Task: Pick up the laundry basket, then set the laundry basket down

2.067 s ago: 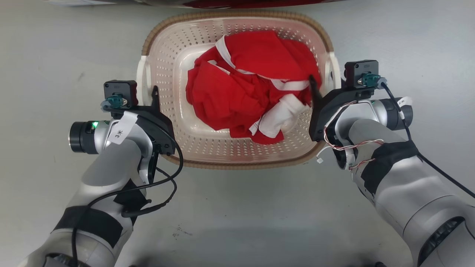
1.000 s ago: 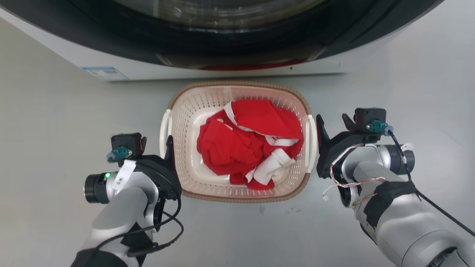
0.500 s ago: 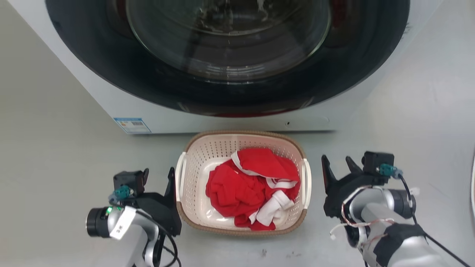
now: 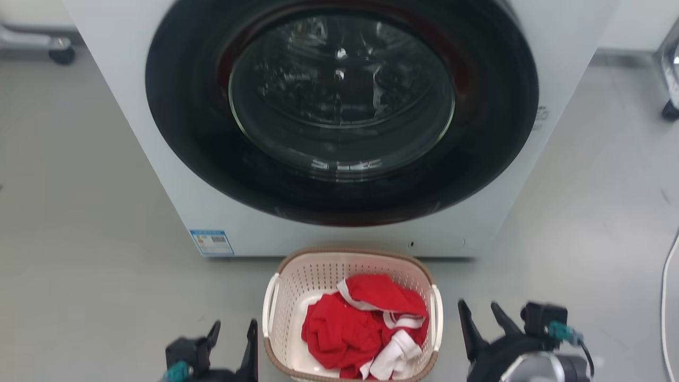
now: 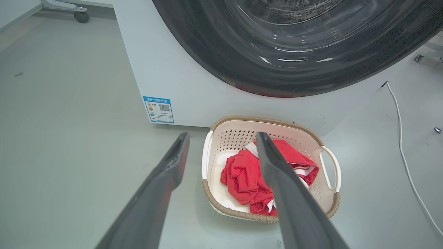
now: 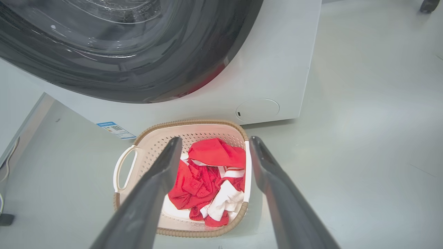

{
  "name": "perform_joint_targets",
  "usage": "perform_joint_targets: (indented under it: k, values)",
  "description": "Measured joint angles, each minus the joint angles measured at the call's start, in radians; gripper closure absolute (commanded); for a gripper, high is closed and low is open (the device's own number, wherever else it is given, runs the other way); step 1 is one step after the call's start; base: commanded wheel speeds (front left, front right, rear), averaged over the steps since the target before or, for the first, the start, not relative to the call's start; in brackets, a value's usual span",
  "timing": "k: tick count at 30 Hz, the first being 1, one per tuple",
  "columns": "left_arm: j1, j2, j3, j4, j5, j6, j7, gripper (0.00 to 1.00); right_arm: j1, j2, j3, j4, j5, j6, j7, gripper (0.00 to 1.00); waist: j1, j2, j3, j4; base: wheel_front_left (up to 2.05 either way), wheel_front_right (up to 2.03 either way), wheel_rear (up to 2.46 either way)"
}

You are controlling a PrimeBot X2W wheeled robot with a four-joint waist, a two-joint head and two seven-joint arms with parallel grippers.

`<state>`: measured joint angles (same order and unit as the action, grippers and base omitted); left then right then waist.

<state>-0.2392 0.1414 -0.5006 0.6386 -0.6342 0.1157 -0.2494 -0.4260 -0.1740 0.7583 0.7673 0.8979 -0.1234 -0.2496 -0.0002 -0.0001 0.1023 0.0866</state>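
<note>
Beside the laundry basket (image 4: 313, 278), near rim cut off, left tool (image 4: 233, 324) and right tool (image 4: 478, 305) gape empty.

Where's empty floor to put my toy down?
Wide bare floor lies left of the laundry basket and washing machine, and right of them up to the white cable. Crowded beside the basket, where the left gripper and right gripper hang open.

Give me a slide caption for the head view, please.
Laundry basket of red clothing rests before the washing machine, flanked by open left gripper and right gripper.
</note>
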Motion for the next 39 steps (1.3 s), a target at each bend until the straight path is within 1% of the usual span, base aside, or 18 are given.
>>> perform_joint_targets:
  k: [6, 11, 17, 22, 27, 34, 39]
  values:
    - [0.156, 0.017, 0.03, -0.132, 0.051, 0.007, 0.0, 0.0, 0.183, -0.024, -0.073, -0.122, -0.068, -0.002, 0.0, 0.0, 0.0, 0.0, -0.09, 0.001, 0.0, 0.0, 0.0]
    - [0.273, 0.036, 0.061, -0.252, 0.101, 0.008, 0.0, 0.0, 0.317, -0.026, -0.186, -0.202, -0.137, -0.004, 0.0, 0.0, -0.0001, 0.0, -0.158, -0.001, 0.0, 0.0, 0.0]
    - [0.359, 0.044, 0.116, -0.37, 0.163, 0.009, 0.0, 0.0, 0.43, -0.023, -0.307, -0.32, -0.242, -0.004, 0.0, 0.0, 0.0, 0.0, -0.208, -0.004, 0.0, 0.0, 0.0]
    - [0.427, 0.04, 0.179, -0.446, 0.216, 0.009, 0.0, 0.0, 0.501, -0.002, -0.394, -0.43, -0.342, -0.004, 0.0, 0.0, 0.0001, 0.0001, -0.22, -0.007, 0.0, 0.0, 0.0]
    - [0.459, 0.03, 0.225, -0.497, 0.253, 0.009, 0.0, 0.0, 0.553, 0.029, -0.459, -0.53, -0.426, -0.004, 0.0, 0.0, 0.0002, 0.0001, -0.221, -0.009, 0.0, 0.0, 0.0]
    - [0.477, 0.015, 0.247, -0.559, 0.292, 0.009, 0.0, 0.0, 0.603, 0.06, -0.505, -0.635, -0.525, -0.004, 0.0, 0.0, 0.0002, 0.0001, -0.214, -0.012, 0.0, 0.0, 0.0]
    - [0.493, 0.01, 0.255, -0.586, 0.321, 0.009, 0.0, 0.0, 0.621, 0.068, -0.527, -0.688, -0.57, -0.004, 0.0, 0.0, 0.0002, 0.0001, -0.208, -0.014, 0.0, 0.0, 0.0]
